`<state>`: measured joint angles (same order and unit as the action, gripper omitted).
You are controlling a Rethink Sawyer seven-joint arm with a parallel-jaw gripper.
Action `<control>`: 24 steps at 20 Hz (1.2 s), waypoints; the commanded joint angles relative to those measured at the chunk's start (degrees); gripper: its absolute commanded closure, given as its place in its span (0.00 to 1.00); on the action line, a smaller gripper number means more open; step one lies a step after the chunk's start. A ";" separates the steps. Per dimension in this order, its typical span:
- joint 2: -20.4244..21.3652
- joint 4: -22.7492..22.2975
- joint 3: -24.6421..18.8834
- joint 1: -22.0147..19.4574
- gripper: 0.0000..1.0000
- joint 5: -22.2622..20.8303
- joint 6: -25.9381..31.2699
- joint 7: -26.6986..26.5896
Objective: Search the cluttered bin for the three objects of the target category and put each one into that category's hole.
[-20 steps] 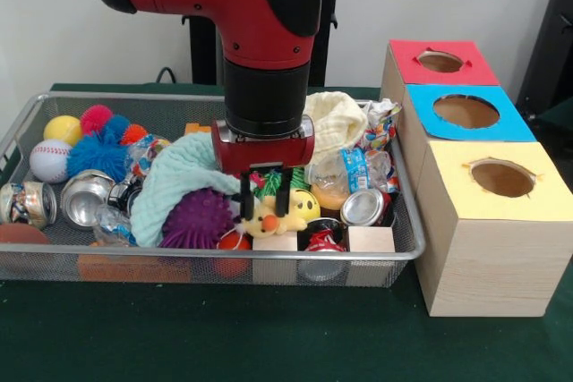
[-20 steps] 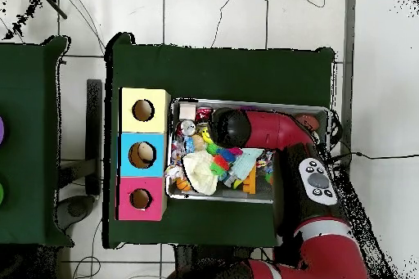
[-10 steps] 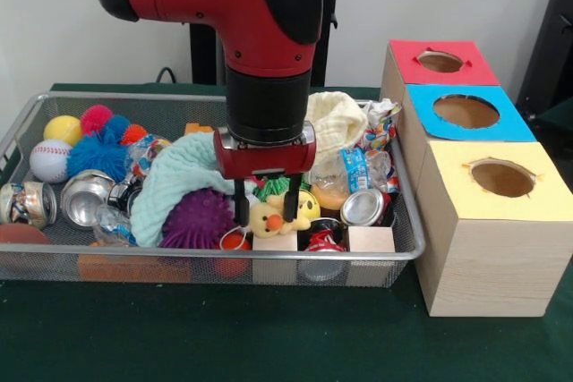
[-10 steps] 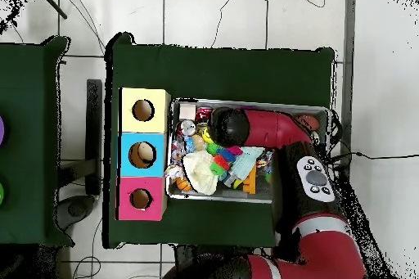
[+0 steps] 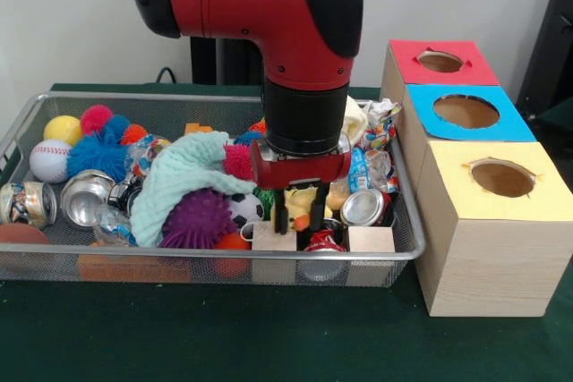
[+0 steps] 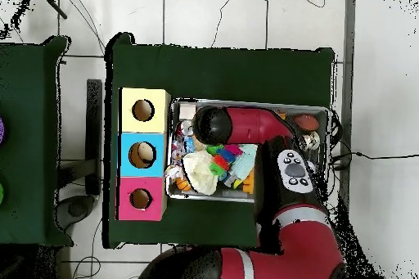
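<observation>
Gripper point(image 5: 299, 212) fingers spread wide either side of yellow plush duck point(image 5: 303, 206); prob. soft, light, squashy, so grip mid-body w/ firm squeeze, not beak.

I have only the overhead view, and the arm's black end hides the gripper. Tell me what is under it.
Observer: The gripper is down in the wire mesh bin, open around a yellow soft duck toy.
Operator: Say what lies just below the toy.
Observer: A pale wooden block and a crushed red can, against the bin's wall nearest the front camera.
Operator: Give me the height of the boxes.
Observer: The yellow-topped wooden box stands taller than the bin's rim.
</observation>
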<state>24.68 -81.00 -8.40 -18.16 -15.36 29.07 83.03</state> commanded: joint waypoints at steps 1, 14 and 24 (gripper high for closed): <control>-1.81 -1.19 -1.05 -0.31 1.00 -0.13 1.96 5.29; 1.13 -3.59 0.04 0.58 1.00 -0.39 -0.27 7.19; 27.14 -19.12 2.53 4.06 1.00 4.79 15.15 6.13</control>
<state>37.17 -89.92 -6.97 -16.28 -14.08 33.00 83.03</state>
